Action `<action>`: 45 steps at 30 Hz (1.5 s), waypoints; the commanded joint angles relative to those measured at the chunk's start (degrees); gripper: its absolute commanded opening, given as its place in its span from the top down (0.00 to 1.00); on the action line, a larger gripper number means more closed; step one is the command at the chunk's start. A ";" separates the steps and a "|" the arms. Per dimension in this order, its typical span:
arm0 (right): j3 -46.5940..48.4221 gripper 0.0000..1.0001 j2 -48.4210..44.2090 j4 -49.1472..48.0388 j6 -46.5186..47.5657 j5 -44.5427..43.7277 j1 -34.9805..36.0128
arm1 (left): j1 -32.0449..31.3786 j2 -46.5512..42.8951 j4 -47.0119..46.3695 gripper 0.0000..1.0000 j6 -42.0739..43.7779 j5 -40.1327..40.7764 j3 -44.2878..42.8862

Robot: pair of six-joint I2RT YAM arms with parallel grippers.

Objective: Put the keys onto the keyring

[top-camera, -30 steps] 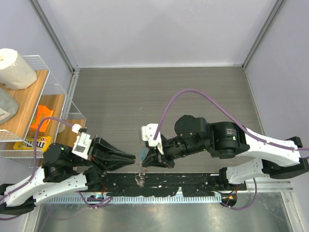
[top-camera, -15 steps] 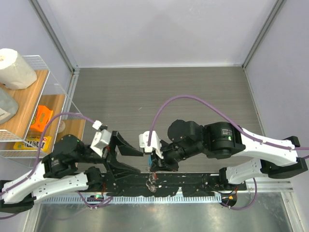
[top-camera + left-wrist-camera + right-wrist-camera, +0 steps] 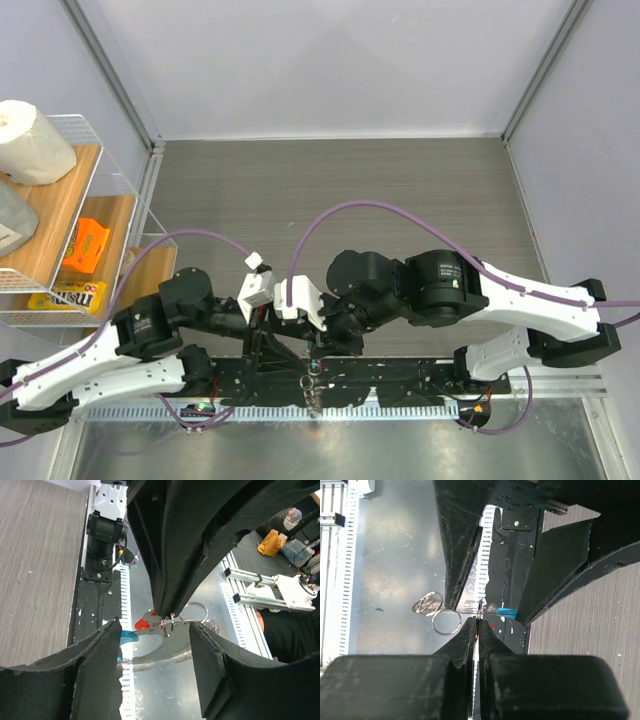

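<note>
My right gripper (image 3: 478, 622) is shut on a small silvery ring of the keyring (image 3: 445, 621), which hangs below its tips over the near rail. The bundle has loose silvery rings (image 3: 197, 612), a curved silvery piece and a light-blue tag (image 3: 127, 637). The key's red head (image 3: 144, 624) shows beside the pinched ring, and only as a red speck in the right wrist view (image 3: 492, 628). My left gripper (image 3: 154, 625) is open, with its fingers (image 3: 95, 670) on either side of the bundle and touching nothing. In the top view both grippers meet at the centre (image 3: 318, 345), with the bundle (image 3: 313, 380) dangling below.
A black base rail (image 3: 400, 375) and a toothed metal strip (image 3: 420, 408) run along the near edge. A wire shelf (image 3: 110, 200) at the left holds a paper roll (image 3: 30, 140) and an orange item (image 3: 85, 245). The grey wood tabletop (image 3: 340, 190) lies beyond.
My left gripper has swung right and opened, and its fingers now flank the hanging bundle. My right gripper has drifted slightly right, still shut on the ring.
</note>
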State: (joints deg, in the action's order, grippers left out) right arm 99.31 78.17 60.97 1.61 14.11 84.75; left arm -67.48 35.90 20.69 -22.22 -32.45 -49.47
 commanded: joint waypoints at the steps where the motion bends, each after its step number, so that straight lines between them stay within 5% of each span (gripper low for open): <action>1: 4.49 0.94 0.75 -0.07 -0.02 0.48 0.33 | -0.10 0.14 4.36 0.39 0.24 -1.92 -2.91; 16: 5.28 0.94 2.86 -0.50 0.06 0.48 0.33 | -0.02 0.05 6.99 0.54 1.21 -1.30 -4.75; 32: 0.98 0.94 0.49 -2.87 -0.90 1.27 0.41 | -0.10 0.48 15.61 0.48 3.85 2.04 -11.25; 45: 0.45 0.94 -0.21 -5.95 0.33 1.71 0.15 | -0.02 1.45 19.57 0.68 4.20 1.25 -10.91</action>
State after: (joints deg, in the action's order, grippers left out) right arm 98.85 80.38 60.16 1.41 14.72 84.95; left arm -67.48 37.08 38.17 -18.85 -30.52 -59.48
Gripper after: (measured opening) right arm 0.073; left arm 0.341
